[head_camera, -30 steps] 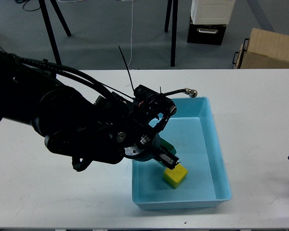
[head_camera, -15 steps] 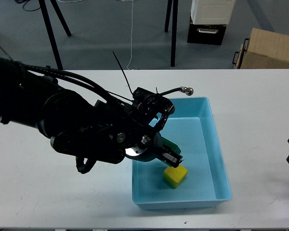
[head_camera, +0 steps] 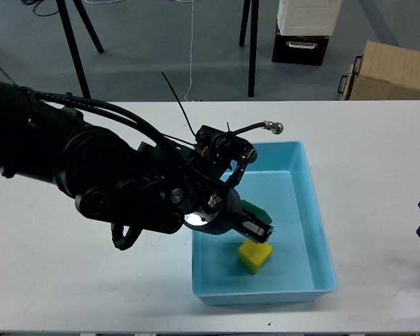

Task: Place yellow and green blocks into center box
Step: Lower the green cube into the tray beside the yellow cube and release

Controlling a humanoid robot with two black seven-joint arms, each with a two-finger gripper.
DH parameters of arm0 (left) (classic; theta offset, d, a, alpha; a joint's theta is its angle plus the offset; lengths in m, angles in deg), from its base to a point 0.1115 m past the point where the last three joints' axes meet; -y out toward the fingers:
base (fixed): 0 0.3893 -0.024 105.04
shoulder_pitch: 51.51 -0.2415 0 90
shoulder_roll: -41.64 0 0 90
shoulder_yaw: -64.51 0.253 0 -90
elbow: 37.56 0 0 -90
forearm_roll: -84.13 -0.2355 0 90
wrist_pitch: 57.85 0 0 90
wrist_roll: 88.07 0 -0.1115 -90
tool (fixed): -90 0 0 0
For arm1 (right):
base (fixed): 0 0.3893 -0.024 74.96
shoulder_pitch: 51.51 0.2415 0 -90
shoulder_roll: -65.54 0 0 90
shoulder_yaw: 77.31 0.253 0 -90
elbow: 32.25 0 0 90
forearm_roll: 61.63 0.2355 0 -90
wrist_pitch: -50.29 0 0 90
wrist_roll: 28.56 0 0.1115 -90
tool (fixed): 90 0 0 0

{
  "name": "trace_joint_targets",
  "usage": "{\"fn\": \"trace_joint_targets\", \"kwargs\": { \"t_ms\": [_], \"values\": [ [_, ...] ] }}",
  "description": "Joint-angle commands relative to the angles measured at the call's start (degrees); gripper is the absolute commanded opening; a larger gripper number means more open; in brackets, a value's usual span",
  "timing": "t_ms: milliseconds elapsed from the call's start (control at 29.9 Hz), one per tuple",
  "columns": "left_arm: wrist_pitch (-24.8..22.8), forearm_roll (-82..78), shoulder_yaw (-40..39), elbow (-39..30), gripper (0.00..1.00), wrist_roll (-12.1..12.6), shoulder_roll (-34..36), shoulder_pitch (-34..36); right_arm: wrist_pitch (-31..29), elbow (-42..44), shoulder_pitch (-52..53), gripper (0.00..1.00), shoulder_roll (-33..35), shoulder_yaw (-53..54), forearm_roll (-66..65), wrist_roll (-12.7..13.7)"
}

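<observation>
While the left pincer (head_camera: 260, 231) hangs low inside the blue box (head_camera: 315, 231), it seems pinched on the green block (head_camera: 253, 208), directly above the yellow block (head_camera: 255, 256) on the box floor. Both blocks look like matte cubes; the box is smooth plastic on the white table (head_camera: 378, 154).
</observation>
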Motion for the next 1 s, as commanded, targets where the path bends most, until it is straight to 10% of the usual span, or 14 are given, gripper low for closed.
{"fn": "trace_joint_targets", "kwargs": {
  "t_ms": [0,134,301,401,501,969],
  "values": [
    [0.4,-0.1,0.1,0.4,0.19,-2.0,0.0,-0.1,0.0,0.0,0.1,0.99,0.0,-0.2,-0.1,0.0],
    [1.0,-0.6,0.0,-0.3,0.00,-1.7,0.0,0.6,0.0,0.0,0.1,0.99,-0.4,0.1,0.0,0.0],
    [1.4,-0.2,-0.2,0.3,0.00,1.7,0.0,1.0,0.0,0.0,0.0,0.99,-0.4,0.3,0.0,0.0],
    [2.1,-0.2,-0.3,1.4,0.31,1.4,0.0,0.9,0.0,0.0,-0.5,0.99,-0.4,0.4,0.0,0.0],
    [2.5,0.2,-0.4,3.5,0.88,1.4,0.0,0.2,0.0,0.0,-0.6,0.99,-0.4,0.4,0.0,0.0],
    [3.8,1.3,-1.7,4.4,0.96,1.2,0.0,0.3,0.0,-0.1,-0.6,0.99,-0.4,0.4,0.0,0.0]
  ]
}}
